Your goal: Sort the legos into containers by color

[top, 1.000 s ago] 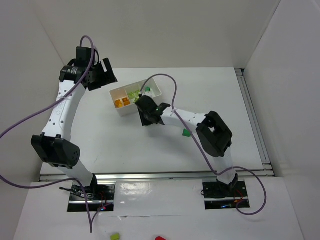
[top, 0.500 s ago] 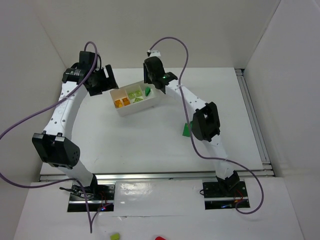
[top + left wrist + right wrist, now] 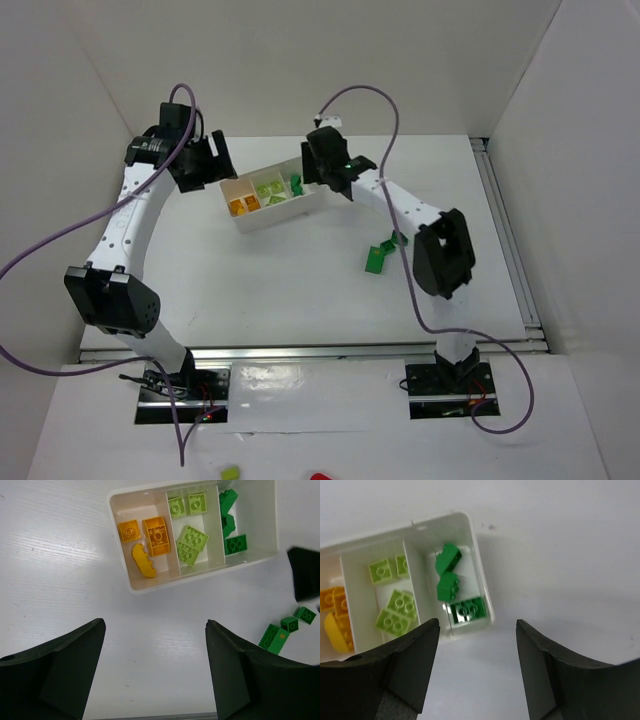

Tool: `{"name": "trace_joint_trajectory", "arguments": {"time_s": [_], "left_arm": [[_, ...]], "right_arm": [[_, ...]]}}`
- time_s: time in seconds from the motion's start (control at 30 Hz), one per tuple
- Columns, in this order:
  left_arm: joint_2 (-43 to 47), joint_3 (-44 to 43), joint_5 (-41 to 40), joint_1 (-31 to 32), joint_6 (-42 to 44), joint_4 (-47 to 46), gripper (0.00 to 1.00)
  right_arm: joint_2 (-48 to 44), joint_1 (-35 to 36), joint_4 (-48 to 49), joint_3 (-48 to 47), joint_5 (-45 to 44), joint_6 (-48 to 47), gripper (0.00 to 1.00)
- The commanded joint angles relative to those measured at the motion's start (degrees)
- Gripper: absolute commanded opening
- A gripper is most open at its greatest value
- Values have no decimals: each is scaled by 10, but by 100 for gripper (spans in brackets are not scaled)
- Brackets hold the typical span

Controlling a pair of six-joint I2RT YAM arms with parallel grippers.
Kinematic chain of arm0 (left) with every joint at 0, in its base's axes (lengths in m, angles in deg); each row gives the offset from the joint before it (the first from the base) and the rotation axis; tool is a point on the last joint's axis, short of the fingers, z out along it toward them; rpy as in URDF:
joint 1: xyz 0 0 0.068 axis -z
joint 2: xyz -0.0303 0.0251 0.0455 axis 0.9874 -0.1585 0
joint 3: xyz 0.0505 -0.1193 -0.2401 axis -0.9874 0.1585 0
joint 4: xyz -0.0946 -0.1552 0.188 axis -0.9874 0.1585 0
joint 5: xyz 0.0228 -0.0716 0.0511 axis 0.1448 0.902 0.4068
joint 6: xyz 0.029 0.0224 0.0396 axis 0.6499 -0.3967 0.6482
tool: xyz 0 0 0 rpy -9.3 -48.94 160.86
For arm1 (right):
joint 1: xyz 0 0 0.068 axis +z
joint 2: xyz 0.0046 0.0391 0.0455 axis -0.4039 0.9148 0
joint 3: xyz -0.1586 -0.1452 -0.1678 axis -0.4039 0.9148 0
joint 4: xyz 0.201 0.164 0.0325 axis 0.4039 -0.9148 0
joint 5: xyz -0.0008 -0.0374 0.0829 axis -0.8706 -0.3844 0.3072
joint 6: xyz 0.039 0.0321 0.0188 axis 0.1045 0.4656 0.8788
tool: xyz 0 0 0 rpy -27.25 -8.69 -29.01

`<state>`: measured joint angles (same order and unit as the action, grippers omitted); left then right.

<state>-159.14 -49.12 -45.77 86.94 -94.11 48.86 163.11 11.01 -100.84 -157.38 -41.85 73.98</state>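
Observation:
The white tray [image 3: 282,216] lies at the back middle of the table. Its left compartment holds orange and yellow legos [image 3: 156,536], the middle one pale lime legos [image 3: 192,542], the right one dark green legos [image 3: 462,610]. Loose dark green legos [image 3: 377,257] lie on the table right of the tray and also show in the left wrist view [image 3: 274,637]. My left gripper [image 3: 207,160] is open and empty, high up left of the tray. My right gripper [image 3: 336,180] is open and empty above the tray's right end.
White walls close in the table at the back and sides. A metal rail [image 3: 505,235] runs along the table's right edge. My right forearm [image 3: 400,205] stretches over the table just behind the loose legos.
My right arm has swung from the near side of the tray round to its far right end and risen. More loose dark green legos now show. My left arm has barely moved.

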Motion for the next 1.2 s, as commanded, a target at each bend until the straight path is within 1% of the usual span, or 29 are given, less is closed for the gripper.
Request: {"name": "trace_joint_trajectory", "arguments": {"time_s": [0.0, 0.03, 0.07, 0.13, 0.17, 0.23, 0.27, 0.33, 0.37, 0.4, 0.47, 0.5, 0.53, 0.6, 0.67, 0.7, 0.83, 0.9, 0.93, 1.03, 1.07, 1.17], "left_arm": [[7, -13, -4, 15, 14, 1, 91], [7, -13, -4, 15, 14, 1, 91], [7, -13, -4, 21, 14, 1, 91], [7, -19, -4, 34, 14, 1, 91], [2, -20, -4, 40, 14, 1, 91], [-13, -25, 3, 64, 14, 1, 91], [-13, -31, 3, 73, 19, 1, 91], [-28, -39, 9, 97, 19, 1, 91], [-28, -39, 9, 105, 19, 1, 91], [-36, -44, 14, 119, 14, 1, 91], [-42, -50, 14, 131, 14, 1, 91], [-48, -50, 14, 136, 14, 1, 91], [-48, -50, 14, 144, 14, 1, 91], [-48, -56, 7, 149, 14, 1, 91], [-48, -56, 7, 149, 14, 6, 91], [-48, -56, 2, 149, 14, 6, 91], [-53, -56, 2, 149, 14, 12, 91], [-53, -56, -3, 149, 14, 12, 91], [-53, -56, -3, 149, 14, 12, 91], [-60, -56, -3, 149, 14, 12, 91], [-60, -56, -3, 149, 14, 17, 91], [-60, -61, -3, 149, 14, 17, 91]], "right_arm": [[-173, -12, 13, 116, -55, 39, 70], [-204, -13, 6, 208, -60, 51, 70], [-258, -13, -6, 252, -60, 81, 70], [-306, -13, -28, 326, -60, 116, 73], [-326, -18, -53, 385, -60, 135, 75], [-376, -34, -71, 451, -54, 179, 76], [-387, -43, -79, 466, -48, 192, 76], [-406, -85, -80, 489, -26, 207, 76], [-406, -103, -73, 495, -12, 207, 76], [-406, -138, -72, 495, 9, 207, 76], [-373, -171, -86, 471, 14, 207, 76], [-359, -179, -86, 463, 14, 207, 79], [-331, -185, -86, 456, 14, 193, 90], [-303, -195, -86, 435, 7, 188, 95], [-264, -210, -86, 424, 13, 172, 95], [-253, -218, -71, 419, 20, 165, 95], [-218, -218, -45, 411, 36, 151, 95], [-201, -218, -39, 411, 36, 151, 94], [-196, -218, -30, 411, 36, 146, 90], [-183, -218, -17, 422, 42, 146, 84], [-183, -218, -11, 422, 42, 146, 78], [-176, -218, 5, 435, 42, 141, 70]]}}
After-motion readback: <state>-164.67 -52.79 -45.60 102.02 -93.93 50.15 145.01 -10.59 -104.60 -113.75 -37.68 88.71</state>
